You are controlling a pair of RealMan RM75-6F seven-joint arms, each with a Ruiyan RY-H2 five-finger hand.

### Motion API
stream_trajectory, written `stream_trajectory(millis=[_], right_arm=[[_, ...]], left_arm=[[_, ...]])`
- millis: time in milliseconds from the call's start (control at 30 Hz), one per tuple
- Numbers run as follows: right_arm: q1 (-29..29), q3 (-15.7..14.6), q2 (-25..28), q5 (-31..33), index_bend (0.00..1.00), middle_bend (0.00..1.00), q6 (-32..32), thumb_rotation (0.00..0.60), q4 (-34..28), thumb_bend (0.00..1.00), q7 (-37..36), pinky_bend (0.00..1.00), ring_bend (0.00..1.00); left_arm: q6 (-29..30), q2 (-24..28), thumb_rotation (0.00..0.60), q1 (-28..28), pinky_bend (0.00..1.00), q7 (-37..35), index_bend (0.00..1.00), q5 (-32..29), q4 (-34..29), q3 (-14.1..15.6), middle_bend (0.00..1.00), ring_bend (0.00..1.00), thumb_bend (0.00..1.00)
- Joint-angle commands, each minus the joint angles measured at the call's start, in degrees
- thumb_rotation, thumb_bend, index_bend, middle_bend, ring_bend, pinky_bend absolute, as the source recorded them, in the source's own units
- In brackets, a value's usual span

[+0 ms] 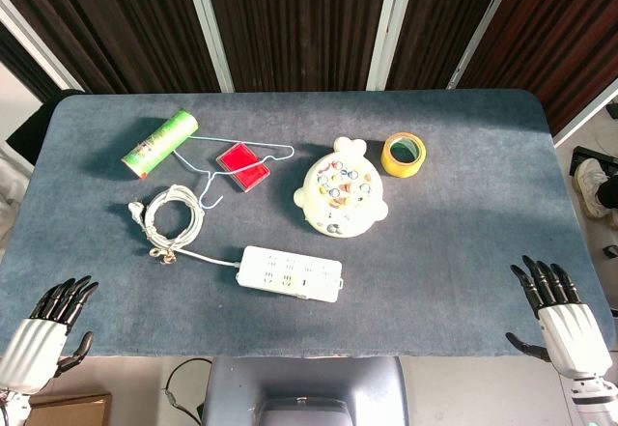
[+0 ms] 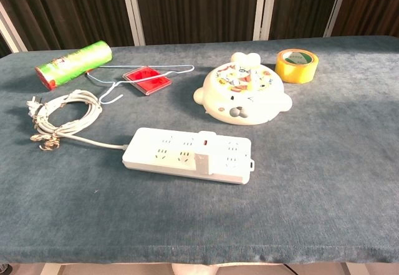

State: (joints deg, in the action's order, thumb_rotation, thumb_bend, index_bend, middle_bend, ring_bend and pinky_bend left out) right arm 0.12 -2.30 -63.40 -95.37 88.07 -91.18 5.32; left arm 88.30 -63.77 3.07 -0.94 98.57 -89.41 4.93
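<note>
A staged test room, a lab rather than a home: a surface (image 1: pixel 463 204) covered in grey-blue felt stands before dark panelled walls (image 1: pixel 290 20) with white strips; unrelated household oddments lie spread out on it.

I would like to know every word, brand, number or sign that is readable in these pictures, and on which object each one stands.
No text can be read with certainty.
Green can: printing on its label, too blurred to read.
Yellow tape roll: green marks on the inner core, too small to read.
Round toy: coloured pictures on top, no legible words.
Power strip: no legible marking.
Red case: no text visible.
</note>
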Motion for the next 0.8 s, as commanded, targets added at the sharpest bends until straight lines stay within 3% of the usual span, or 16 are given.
stream_trajectory(millis=[33,267,467,800], right_arm=[[0.01,0.01,-0.01,0.06,0.0,0.08,-0.06,0.6,-0.04,0.23,0.0,0.0,0.0],[0.19,0.21,-0.17,0.43,0.0,0.08,-0.34,0.6,-0.25,0.23,-0.38,0.0,0.0],[0.6,0.46,-0.62,0.83,0.0,0.08,-0.99,0.6,-0.21,0.23,-0.6,0.0,0.0],[1.17,1.05,-1.55,1.38,0.0,0.08,-1.42,0.6,0.21,0.23,-1.12,0.0,0.0]], left_arm=[[0.02,-0.13,0.6,0.04,0.12,-0.02,0.0,0.12,0.1,0.02,0.04,0.03,0.46],[-0.55,-4.8,0.6,2.31,0.12,-2.6,0.0,5.63,3.63,1.08,0.03,0.02,0.46],[-1.61,-13.55,0.6,6.31,0.12,-2.48,0.0,10.39,7.41,-0.21,0.02,0.0,0.44],[-12.66,-26.04,0.6,12.75,0.11,4.92,0.0,7.89,6.55,-2.58,0.01,0.0,0.43]])
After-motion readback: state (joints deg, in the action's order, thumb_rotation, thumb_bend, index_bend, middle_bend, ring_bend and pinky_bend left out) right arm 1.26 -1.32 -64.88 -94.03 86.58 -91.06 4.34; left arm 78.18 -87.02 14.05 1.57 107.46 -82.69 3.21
